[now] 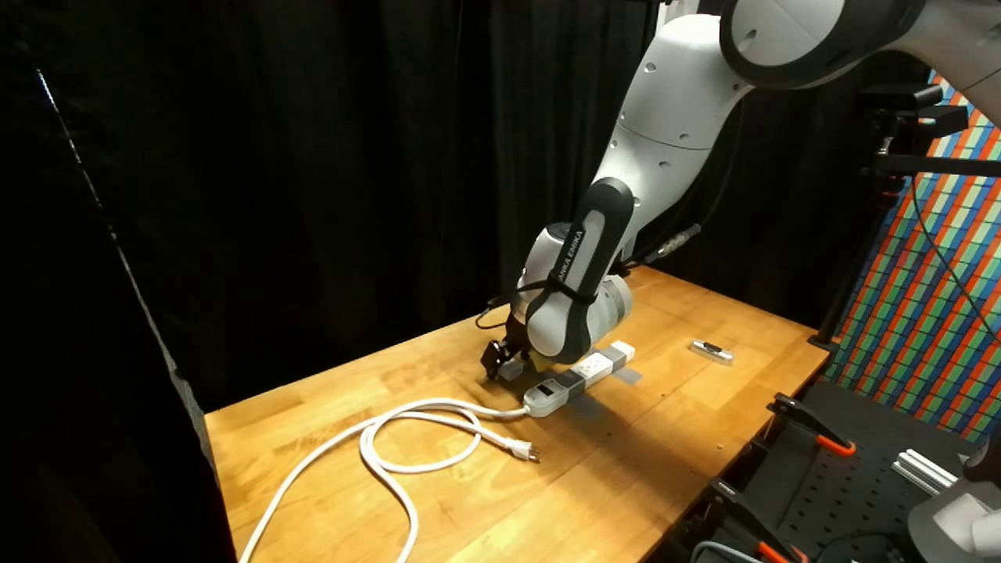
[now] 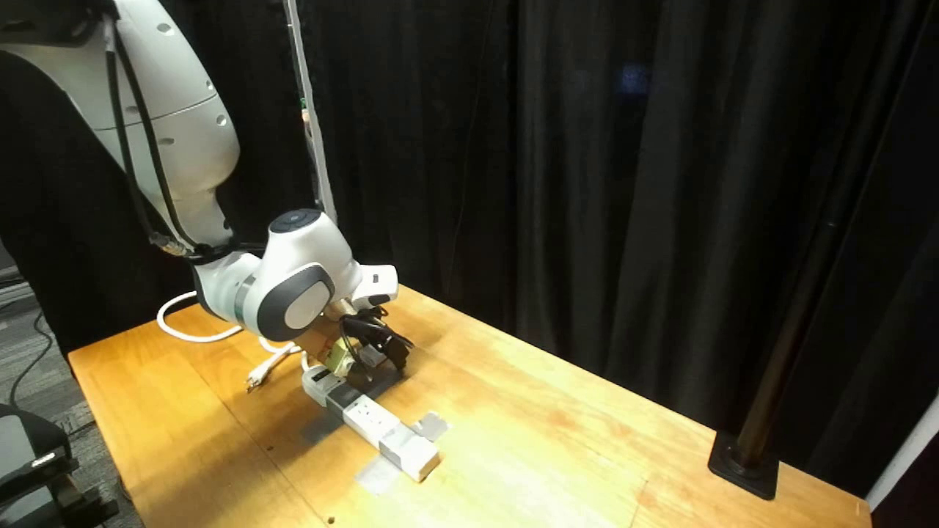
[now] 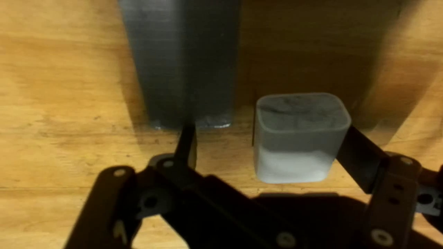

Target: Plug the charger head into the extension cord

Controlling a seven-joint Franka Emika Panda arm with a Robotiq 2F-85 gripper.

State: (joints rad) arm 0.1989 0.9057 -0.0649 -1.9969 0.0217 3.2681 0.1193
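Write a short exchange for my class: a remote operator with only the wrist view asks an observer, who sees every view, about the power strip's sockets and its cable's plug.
Operator: In my wrist view, the charger head sits between the open jaws, with a gap at the picture's left. I see no sockets. Where are they?
Observer: In both exterior views, the sockets are on the upper face of the extension cord, between two grey bands.
Operator: Is the cable's plug connected to anything?
Observer: No. In both exterior views, the plug lies loose on the table, prongs bare.
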